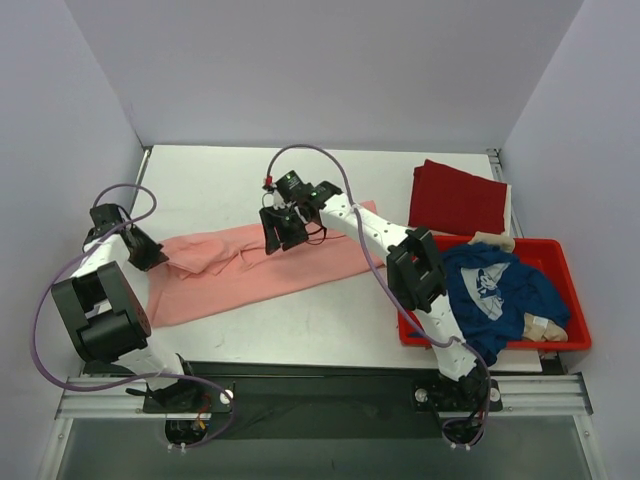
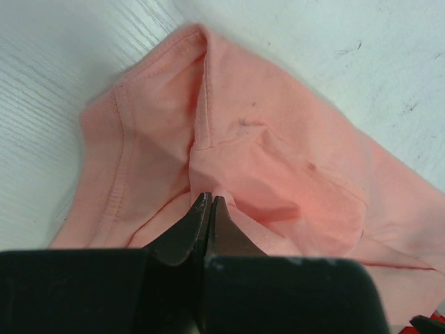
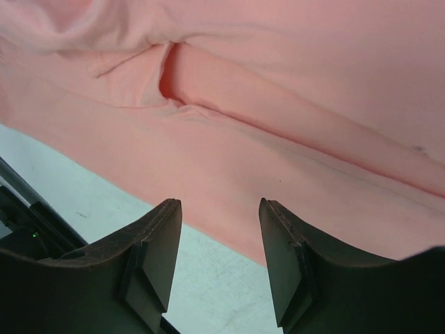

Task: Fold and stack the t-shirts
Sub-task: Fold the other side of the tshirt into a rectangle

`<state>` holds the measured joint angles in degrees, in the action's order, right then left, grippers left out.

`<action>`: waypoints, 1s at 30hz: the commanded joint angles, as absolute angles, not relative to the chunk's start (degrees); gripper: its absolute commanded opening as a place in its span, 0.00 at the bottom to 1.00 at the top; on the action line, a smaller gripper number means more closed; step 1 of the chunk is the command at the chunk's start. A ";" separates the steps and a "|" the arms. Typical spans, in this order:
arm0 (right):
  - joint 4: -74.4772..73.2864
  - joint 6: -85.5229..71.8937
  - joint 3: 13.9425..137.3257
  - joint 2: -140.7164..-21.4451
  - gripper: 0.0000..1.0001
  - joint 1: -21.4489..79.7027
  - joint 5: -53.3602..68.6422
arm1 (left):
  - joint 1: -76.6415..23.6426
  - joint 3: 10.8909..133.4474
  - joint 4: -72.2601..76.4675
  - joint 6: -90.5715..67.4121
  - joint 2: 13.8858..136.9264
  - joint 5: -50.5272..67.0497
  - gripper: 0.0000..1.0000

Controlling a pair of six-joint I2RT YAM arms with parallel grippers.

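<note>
Salmon-pink shirt [image 1: 250, 270] lies across the middle-left of the bench [image 1: 220, 180] as a long, rumpled band. It looks roughly halved lengthwise but not squared off. Dark red shirt [image 1: 455, 198] sits at the far right of the bench as a flat folded rectangle, so it looks like 1 of 3 is done. Navy blue shirt [image 1: 495, 290] is heaped loose in the red tub [image 1: 575, 343] at right, neither arm near it, with some beige cloth beside it.

Left tool [image 2: 208, 202]: jaws pressed together, tips at a raised crease on the pink shirt's left end. Cannot tell whether a pinch of cloth sits between them. Right tool [image 3: 219, 209]: jaws apart, nothing between, hovering over an edge of the band near its middle.

Judgement: early-to-mid task. Left to do: fold the pink shirt crosswise and set it on the red one. Then lift out, spread, fold and stack the navy. No stack of 2 exists yet.
</note>
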<state>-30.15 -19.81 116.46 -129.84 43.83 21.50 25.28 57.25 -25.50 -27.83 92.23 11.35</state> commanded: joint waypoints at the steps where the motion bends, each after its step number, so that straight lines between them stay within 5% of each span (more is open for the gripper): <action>1: -29.36 -21.27 114.27 -132.18 0.49 42.89 19.79 | 25.66 57.31 -21.80 -26.72 91.85 12.13 0.00; 30: -30.14 -16.09 104.24 -131.58 0.48 32.69 12.21 | 17.23 44.21 -19.07 -33.57 85.52 15.03 0.00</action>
